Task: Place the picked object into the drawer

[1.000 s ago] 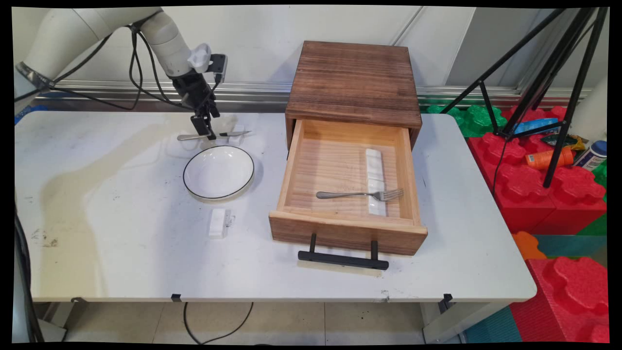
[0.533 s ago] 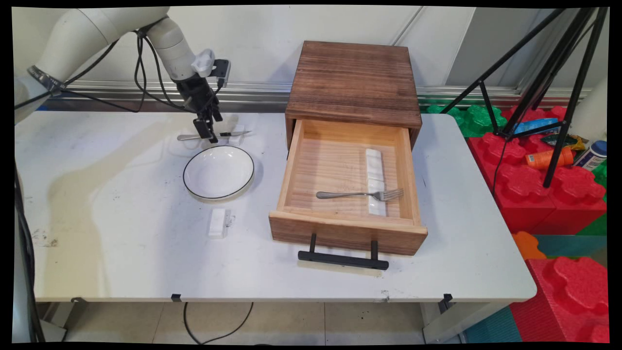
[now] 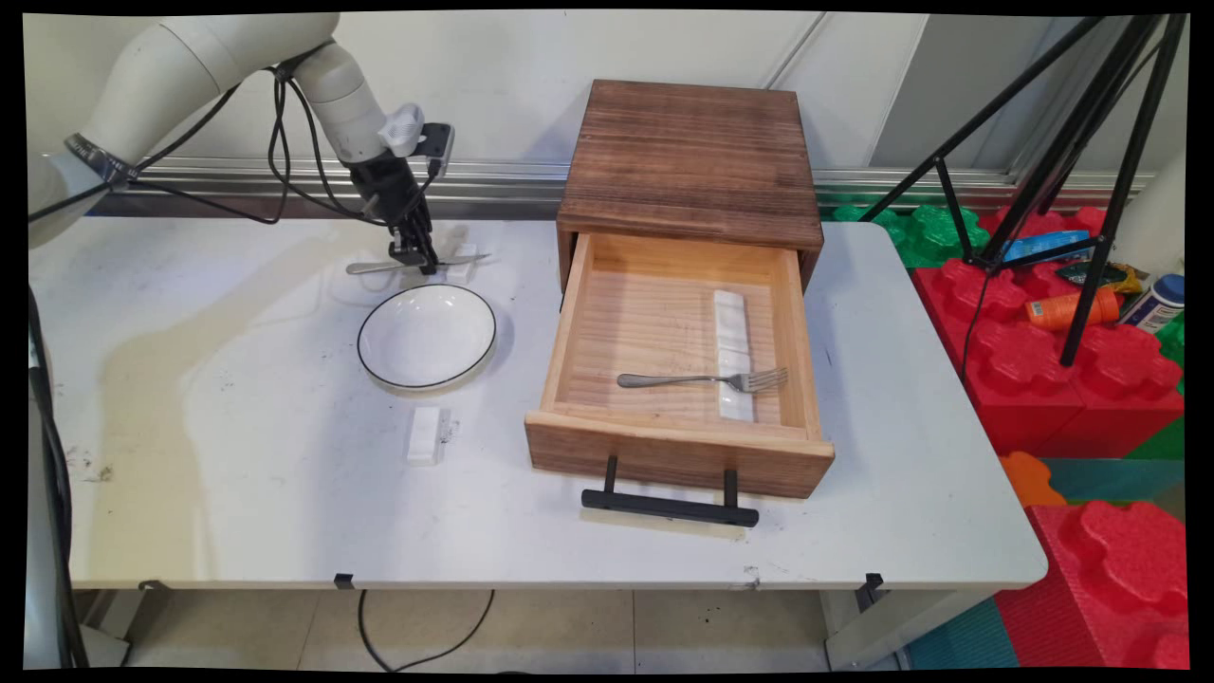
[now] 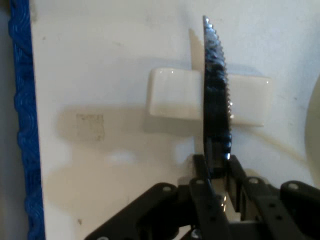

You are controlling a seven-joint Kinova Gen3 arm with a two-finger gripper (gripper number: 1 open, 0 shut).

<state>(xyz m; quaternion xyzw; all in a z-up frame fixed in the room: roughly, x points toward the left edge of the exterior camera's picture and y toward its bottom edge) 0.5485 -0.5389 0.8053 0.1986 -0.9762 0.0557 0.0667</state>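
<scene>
The black two-finger tool (image 3: 414, 256) is clamped on a table knife (image 3: 417, 265) near the far edge of the white surface (image 3: 237, 427), left of the middle. In the hand view its fingers (image 4: 202, 172) pinch the knife (image 4: 216, 100) from both sides just below the blade. The blade is polished metal with a saw-toothed edge and a pointed tip, and it lies across a small glossy white rest (image 4: 172, 95), a rounded rectangular block that looks ceramic. In the main view the dull metal handle runs out to the left of the tool and the blade tip points toward the cabinet.

Just nearer than the knife sits a round, shallow white bowl (image 3: 427, 336) with a thin dark rim line, smooth and glazed. Nearer still lies a second small white block (image 3: 426, 434), apart from the bowl.

To the right stands a wooden cabinet (image 3: 692, 156) with a dark, rough-grained top. Its pale wooden drawer (image 3: 569, 332) is pulled open toward the near edge and carries a straight black bar handle (image 3: 670, 506). Inside, a long white segmented rest (image 3: 730, 327) lies lengthwise near the right wall, and a metal fork (image 3: 702, 380) lies across it, tines to the right.

The surface is smooth, scuffed and faintly stained. No writing can be read on any of these things.
</scene>
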